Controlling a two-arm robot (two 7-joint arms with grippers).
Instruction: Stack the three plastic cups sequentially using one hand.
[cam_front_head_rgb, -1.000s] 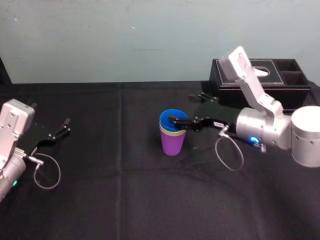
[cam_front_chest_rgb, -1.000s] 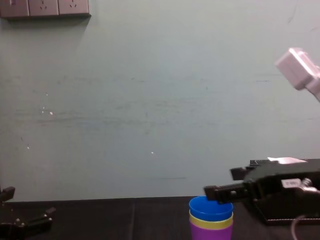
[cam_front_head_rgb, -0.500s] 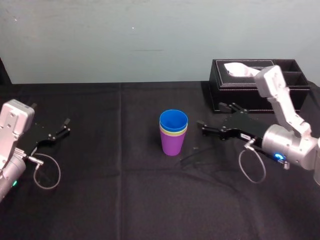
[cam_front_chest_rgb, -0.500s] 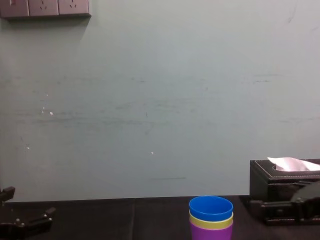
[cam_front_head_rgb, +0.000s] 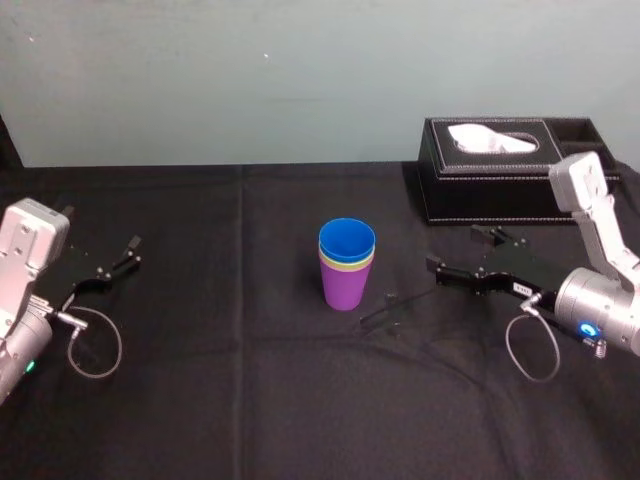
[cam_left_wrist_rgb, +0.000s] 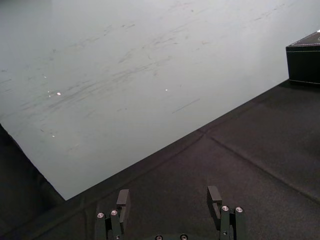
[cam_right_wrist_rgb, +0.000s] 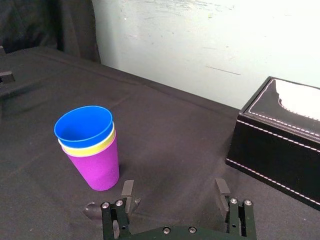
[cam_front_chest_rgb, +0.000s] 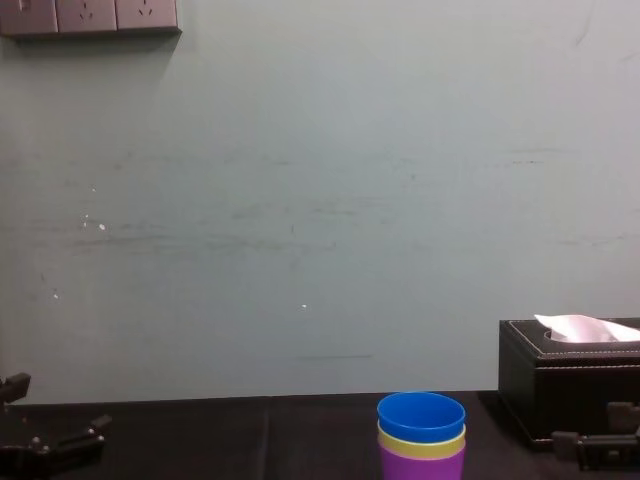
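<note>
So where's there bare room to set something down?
The black cloth is bare between the left hand and the stacked cups, and in front of them. It's crowded on the right, where the open right hand lies between cups and tissue box.

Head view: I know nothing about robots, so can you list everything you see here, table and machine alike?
plastic cups: 3, blue inside yellow-green inside purple, one upright stack mid-table
tissue box: 1, black with a white tissue poking out, far right of the table
tablecloth: 1, black, covering the table
wall: 1, pale grey-green, behind the table
left gripper: 1, black, open, low at the table's left edge
right gripper: 1, black, open, right of the cups, not touching them
</note>
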